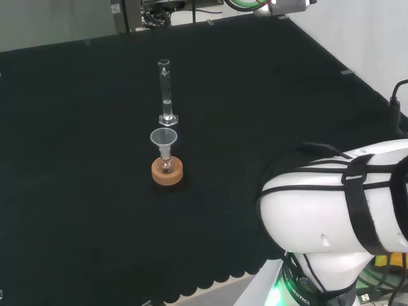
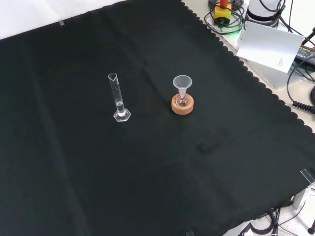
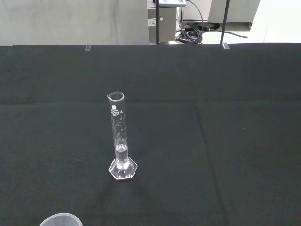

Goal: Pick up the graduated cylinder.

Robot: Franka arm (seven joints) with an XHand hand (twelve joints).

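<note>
Clear glass graduated cylinder (image 1: 166, 92) standing upright on the black-clothed tabletop (image 2: 147, 172), just beside a funnel (image 2: 182, 82) set in a small flask (image 2: 182, 101) on a cork ring (image 2: 182, 104); robot hand's state cannot be told

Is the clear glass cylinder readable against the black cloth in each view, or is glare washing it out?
Head view: the clear glass graduated cylinder shows as thin bright edges, faint but upright. Front view: same outline, no glare; the clear funnel on the flask in the cork ring reads better. Wrist view: the cylinder is clearest, with graduation marks visible and a little liquid near its base.
</note>
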